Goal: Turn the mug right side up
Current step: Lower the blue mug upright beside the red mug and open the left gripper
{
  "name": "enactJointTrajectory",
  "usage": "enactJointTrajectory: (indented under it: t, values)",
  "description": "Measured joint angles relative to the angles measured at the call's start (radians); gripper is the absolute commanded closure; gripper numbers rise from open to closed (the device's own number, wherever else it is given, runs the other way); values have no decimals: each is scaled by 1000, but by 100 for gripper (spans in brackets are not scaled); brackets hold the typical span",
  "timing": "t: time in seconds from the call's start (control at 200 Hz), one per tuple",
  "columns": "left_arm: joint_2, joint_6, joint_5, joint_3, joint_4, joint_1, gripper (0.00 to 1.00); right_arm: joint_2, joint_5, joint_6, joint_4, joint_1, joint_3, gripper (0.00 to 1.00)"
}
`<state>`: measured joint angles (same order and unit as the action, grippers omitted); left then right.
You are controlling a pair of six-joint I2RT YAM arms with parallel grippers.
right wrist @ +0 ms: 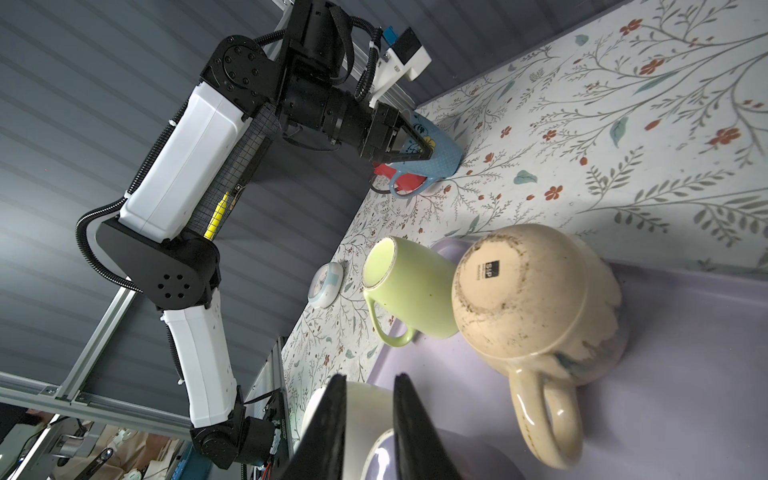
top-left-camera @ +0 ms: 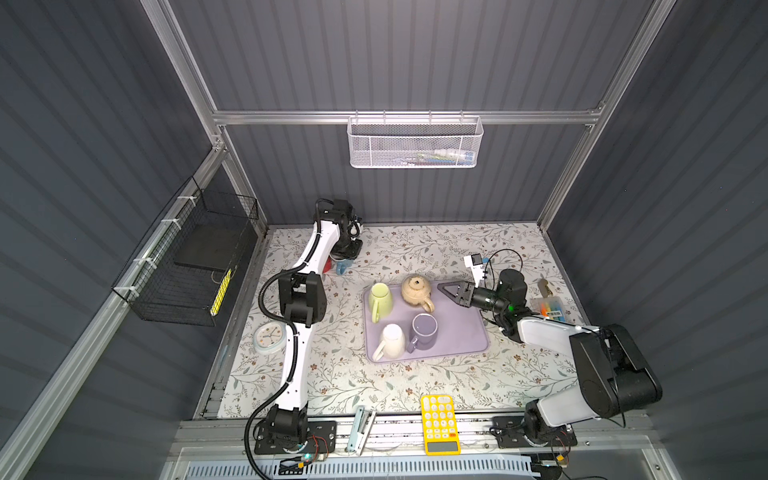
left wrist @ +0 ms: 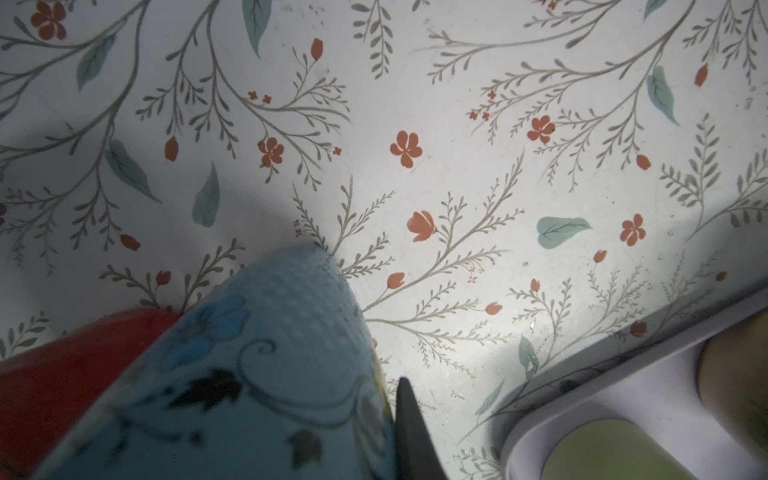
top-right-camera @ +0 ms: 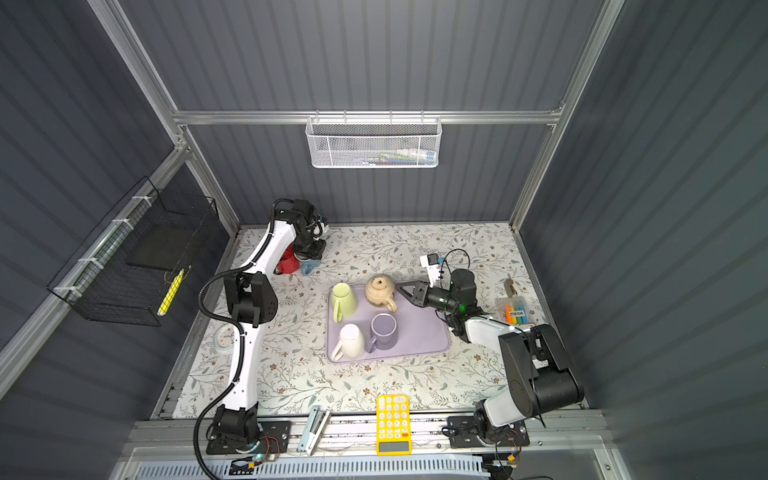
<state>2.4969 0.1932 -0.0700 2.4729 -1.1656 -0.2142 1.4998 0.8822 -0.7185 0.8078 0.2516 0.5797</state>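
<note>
Your left claw (right wrist: pixel 430 151) is pinching the rim of the blue mug (right wrist: pixel 448 154), which is seemingly standing mouth-up on the bench (right wrist: pixel 623 137) beside the red mug (right wrist: pixel 382 170). Only letting go is remaining. Your right claw (right wrist: pixel 370 378) is hovering narrowly parted, empty, over the tray (right wrist: pixel 685 374).

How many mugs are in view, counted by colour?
Green mug: 1
Beige mug: 1
White mug: 1
Purple mug: 1
Blue mug: 1
Red mug: 1
Total: 6
</note>
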Motion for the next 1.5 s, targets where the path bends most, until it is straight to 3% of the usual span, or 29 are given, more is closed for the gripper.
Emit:
enactJointTrajectory:
  t: [0.245, 0.66, 0.996, 1.501]
  values:
    - [0, -14, 0, 0, -2, 4, 99, 25, 0, -14, 23, 1, 0, 77]
    - [0, -32, 0, 0, 10, 13, 68, 31, 0, -23, 52, 5, 0, 77]
    - [0, -32, 0, 0, 25, 13, 64, 31, 0, -26, 53, 5, 0, 77]
    - [-29, -44, -16, -2, 67, 13, 45, 50, 0, -26, 59, 10, 0, 77]
